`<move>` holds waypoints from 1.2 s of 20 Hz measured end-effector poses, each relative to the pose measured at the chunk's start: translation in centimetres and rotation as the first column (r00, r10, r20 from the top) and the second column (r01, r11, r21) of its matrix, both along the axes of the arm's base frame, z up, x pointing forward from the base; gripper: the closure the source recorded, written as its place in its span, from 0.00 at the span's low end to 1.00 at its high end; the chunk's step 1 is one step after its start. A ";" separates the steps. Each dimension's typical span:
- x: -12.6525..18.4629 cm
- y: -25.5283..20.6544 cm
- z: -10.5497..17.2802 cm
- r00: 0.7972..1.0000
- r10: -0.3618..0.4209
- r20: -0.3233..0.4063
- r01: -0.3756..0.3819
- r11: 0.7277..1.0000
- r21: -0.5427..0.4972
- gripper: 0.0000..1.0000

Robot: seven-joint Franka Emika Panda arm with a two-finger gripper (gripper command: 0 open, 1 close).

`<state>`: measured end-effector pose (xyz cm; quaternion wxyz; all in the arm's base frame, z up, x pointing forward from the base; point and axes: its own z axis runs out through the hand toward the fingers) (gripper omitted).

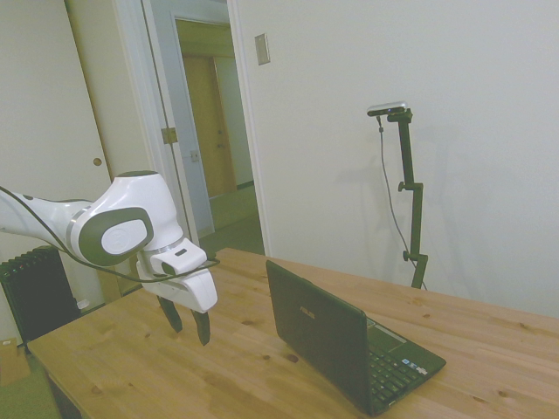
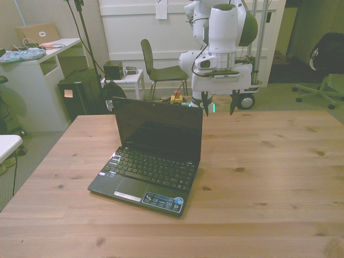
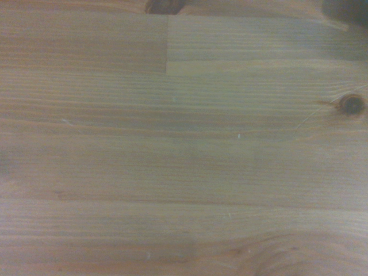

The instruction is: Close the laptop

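Note:
The laptop (image 2: 156, 156) is a small glossy black notebook, open on the wooden table (image 2: 269, 177), its lid upright and its screen dark. Its keyboard and palm-rest stickers show in the front view. From the side, the laptop (image 1: 336, 342) shows the back of its lid with a silver logo. My gripper (image 2: 220, 104) hangs open above the table's far edge, behind the lid and toward the front view's right of it. In the side view the gripper (image 1: 187, 323) is well to the left of the lid, touching nothing. The wrist view shows only bare table wood (image 3: 184, 144).
Behind the table stand a dark chair (image 2: 158, 67), a small white side table (image 2: 124, 78) with dark boxes, and a white desk (image 2: 37, 70) at the front view's left. An office chair (image 2: 322, 70) sits at the far right. In the side view a door (image 1: 188, 131) stands open.

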<state>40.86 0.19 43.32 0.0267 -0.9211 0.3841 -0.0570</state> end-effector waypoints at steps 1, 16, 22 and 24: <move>0.0 0.0 0.0 1.000 0.000 -0.001 0.000 1.000 0.000 0.00; 1.7 -8.4 5.9 0.986 -0.153 0.069 0.153 0.988 0.007 0.00; 2.4 -11.7 8.5 0.977 -0.202 0.070 0.202 0.979 0.012 0.00; 2.9 -13.4 8.7 0.973 -0.222 0.067 0.222 0.975 0.011 0.00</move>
